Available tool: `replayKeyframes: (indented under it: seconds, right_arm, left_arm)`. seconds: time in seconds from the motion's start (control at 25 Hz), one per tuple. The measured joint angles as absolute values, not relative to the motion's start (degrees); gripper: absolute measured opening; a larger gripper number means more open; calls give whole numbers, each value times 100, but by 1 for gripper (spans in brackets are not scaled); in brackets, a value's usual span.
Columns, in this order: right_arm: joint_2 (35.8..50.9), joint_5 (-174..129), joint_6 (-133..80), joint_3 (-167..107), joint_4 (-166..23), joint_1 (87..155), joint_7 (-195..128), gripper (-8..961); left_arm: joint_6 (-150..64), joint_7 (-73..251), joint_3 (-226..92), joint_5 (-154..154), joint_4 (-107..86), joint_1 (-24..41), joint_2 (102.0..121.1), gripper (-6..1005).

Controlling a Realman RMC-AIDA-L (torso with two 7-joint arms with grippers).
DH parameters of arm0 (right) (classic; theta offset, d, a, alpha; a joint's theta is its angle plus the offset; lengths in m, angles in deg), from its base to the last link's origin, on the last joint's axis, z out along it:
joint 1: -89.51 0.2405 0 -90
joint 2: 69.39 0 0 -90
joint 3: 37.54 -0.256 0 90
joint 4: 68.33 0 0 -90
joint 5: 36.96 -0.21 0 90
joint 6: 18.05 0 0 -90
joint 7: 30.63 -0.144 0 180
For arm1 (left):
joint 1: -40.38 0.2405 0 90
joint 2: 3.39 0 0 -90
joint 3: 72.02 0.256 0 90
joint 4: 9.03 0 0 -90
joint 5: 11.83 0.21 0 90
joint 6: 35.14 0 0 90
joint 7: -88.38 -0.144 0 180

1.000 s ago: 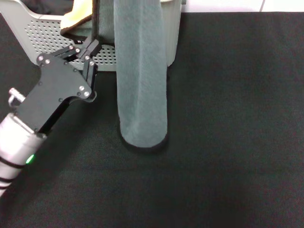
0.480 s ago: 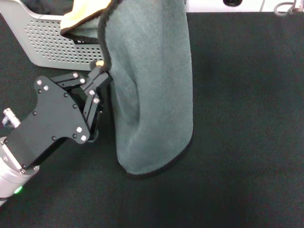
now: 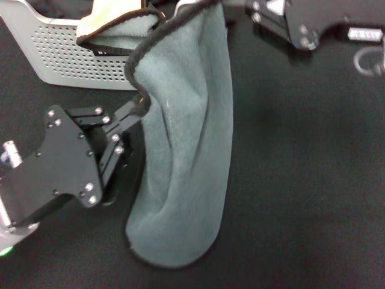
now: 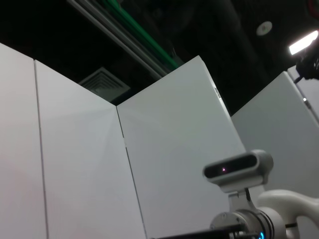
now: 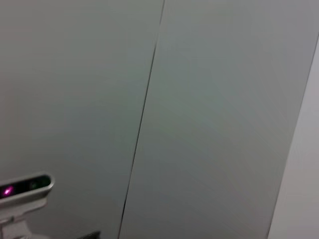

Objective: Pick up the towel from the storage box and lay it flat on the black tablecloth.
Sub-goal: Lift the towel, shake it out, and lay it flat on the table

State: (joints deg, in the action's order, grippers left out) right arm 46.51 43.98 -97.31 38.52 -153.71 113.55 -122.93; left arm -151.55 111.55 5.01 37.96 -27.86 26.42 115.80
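The towel (image 3: 186,162) hangs grey-green side out above the black tablecloth (image 3: 307,180), its black-bordered lower end low over the cloth near the front. My right gripper (image 3: 243,7) is at the top of the head view, shut on the towel's upper corner. My left gripper (image 3: 138,109) reaches in from the left and is shut on the towel's black-stitched left edge. The light grey storage box (image 3: 60,60) stands at the back left, behind the towel. Neither wrist view shows the towel, the box or any fingers.
A bunched twin towel (image 3: 108,12), pale yellow side out, lies over the box's rim. The box's black label (image 3: 103,52) peeks out under it. The wrist views show only white wall panels, a dark ceiling and the other arm's wrist camera (image 4: 239,169).
The towel has come forward and hangs wider. My right gripper has come into view at the top right. My left gripper has moved nearer and stayed shut on the towel's left edge.
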Motion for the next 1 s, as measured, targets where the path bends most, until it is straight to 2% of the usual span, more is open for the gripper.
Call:
replayKeyframes:
  seconds: [0.56,0.76,1.0]
  right_arm:
    - [4613,3937,-11073,3791,-16427,9671,-12502,16]
    - [4616,3461,-11887,3326,-16453,9253,-12521,16]
    - [4635,2976,-12899,2711,-16246,8925,-12583,16]
  left_arm:
    - [-15199,12798,1024,4165,-4513,3435,11155,9]
    - [-15205,13044,1358,4039,-5288,3815,11055,8]
    - [-15213,13209,1900,3773,-5711,3951,10950,8]
